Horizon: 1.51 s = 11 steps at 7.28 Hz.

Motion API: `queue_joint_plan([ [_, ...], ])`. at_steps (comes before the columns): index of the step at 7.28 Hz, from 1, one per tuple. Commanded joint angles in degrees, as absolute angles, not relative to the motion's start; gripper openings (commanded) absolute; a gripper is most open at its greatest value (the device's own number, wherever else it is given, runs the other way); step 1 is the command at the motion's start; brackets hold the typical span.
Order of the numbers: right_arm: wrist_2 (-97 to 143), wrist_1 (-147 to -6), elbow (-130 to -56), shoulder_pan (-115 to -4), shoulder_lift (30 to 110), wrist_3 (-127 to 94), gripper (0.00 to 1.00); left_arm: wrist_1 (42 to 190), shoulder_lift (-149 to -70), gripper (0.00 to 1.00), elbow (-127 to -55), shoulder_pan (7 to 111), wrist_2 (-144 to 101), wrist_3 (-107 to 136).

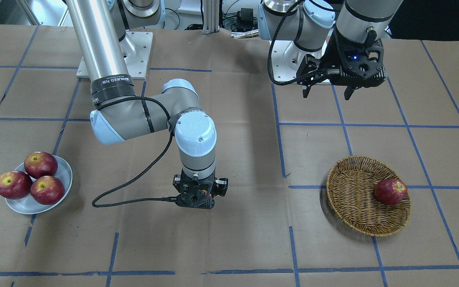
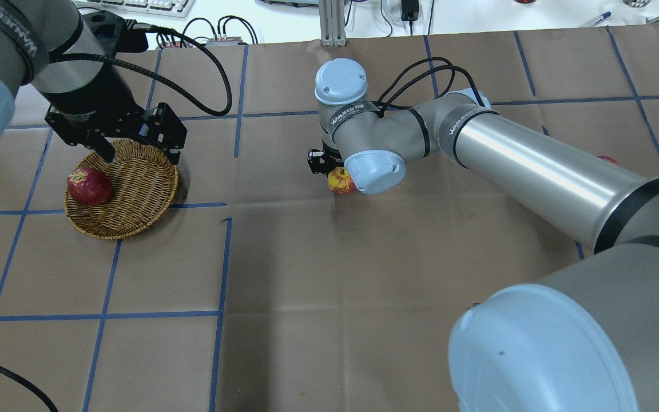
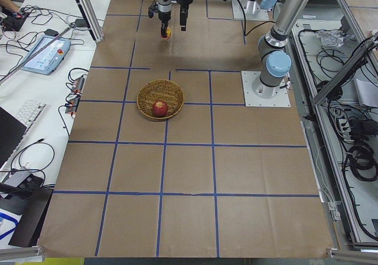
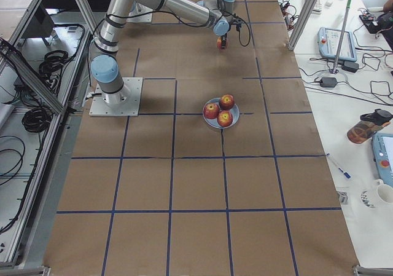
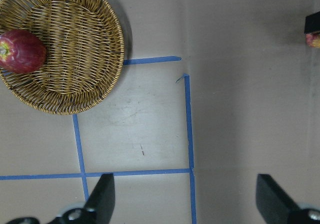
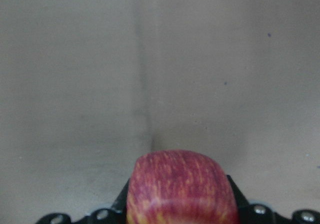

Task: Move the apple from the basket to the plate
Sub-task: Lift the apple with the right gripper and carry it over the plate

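Where the table (image 1: 229, 247), covered in brown paper, is ruled into squares by blue tape (image 1: 279, 151), my right arm (image 2: 524, 166) stretches out over the middle with its wrist turned straight down. My left arm (image 1: 357, 20) stands back near its base, its wrist raised. The basket (image 1: 353, 187) sits toward my left end of the table and the plate (image 1: 20, 204) toward my right end, the two well apart. My left gripper (image 1: 327, 95) hangs above the table beside the basket, on the side toward my base and not over it; its fingers are spread wide with nothing between them. My right gripper (image 1: 196, 197) points down roughly midway between basket and plate, its jaws clamped on either side of the apple (image 6: 180, 189). The apple is pinkish red with yellow streaks and is held over bare table, in neither basket nor plate. Three dark red apples (image 1: 40, 164) crowd the plate, touching one another, and the outermost overhangs the rim. One dark red apple (image 1: 390, 192) lies inside the basket against the wall, stem hollow up.
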<state>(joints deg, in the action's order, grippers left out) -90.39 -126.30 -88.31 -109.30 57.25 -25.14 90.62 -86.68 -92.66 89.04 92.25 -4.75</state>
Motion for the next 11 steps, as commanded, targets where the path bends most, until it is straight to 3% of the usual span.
queue_joint_plan([
  [1, -89.9, -120.7, -86.9, -102.9, 63.4, -20.8, 0.5, 90.6, -86.8, 0.99, -92.5, 89.1, 92.2, -4.7],
  [5, -89.8, -107.1, -89.3, -80.6, 74.0, 11.4, 0.5, 90.6, -87.1, 0.99, -92.1, 89.1, 92.2, -4.7],
  [8, -89.4, -108.2, -92.5, -67.4, 73.8, 31.0, 0.5, 90.6, -87.2, 0.99, -92.0, 89.1, 92.2, -4.7],
  [11, -89.6, -118.1, -98.9, -66.3, 70.5, 32.3, 0.5, 90.6, -87.1, 0.99, -92.3, 89.1, 92.2, -4.7],
])
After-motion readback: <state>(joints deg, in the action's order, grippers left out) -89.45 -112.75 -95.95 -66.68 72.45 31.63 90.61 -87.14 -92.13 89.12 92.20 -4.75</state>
